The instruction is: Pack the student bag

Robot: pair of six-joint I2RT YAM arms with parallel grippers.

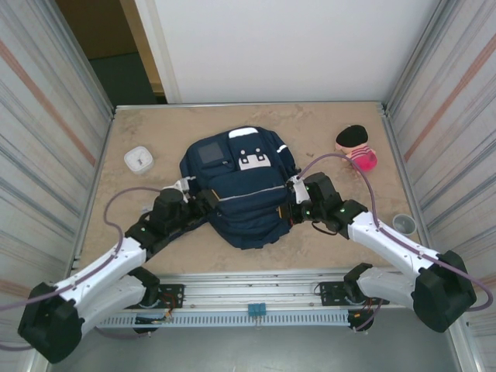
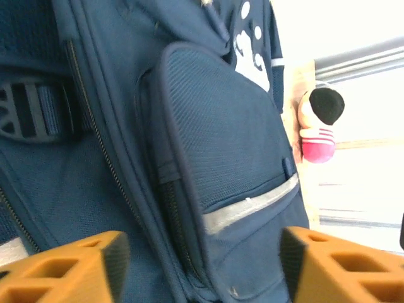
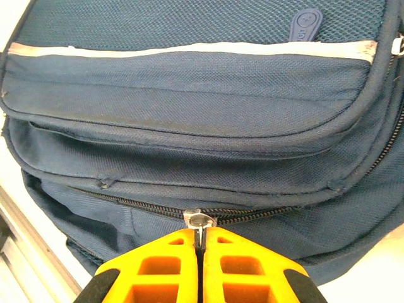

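Student bag (image 1: 240, 194) lies on a sandy tabletop (image 1: 155, 124) between corrugated metal walls (image 1: 46, 116).

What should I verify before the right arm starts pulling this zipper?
1. Right tool shut on the zipper pull: ok.
2. Left tool bracing the student bag: not ok; its jaws stand open and clamp nothing.
3. Zipper teeth beside the pull free of caught fabric: ok in the right wrist view.
4. Bag lying flat on the table, front up: ok.
5. Rest of the zipper's run free: cannot tell; it curves out of sight.
6. Pink toy clear of both arms: ok.
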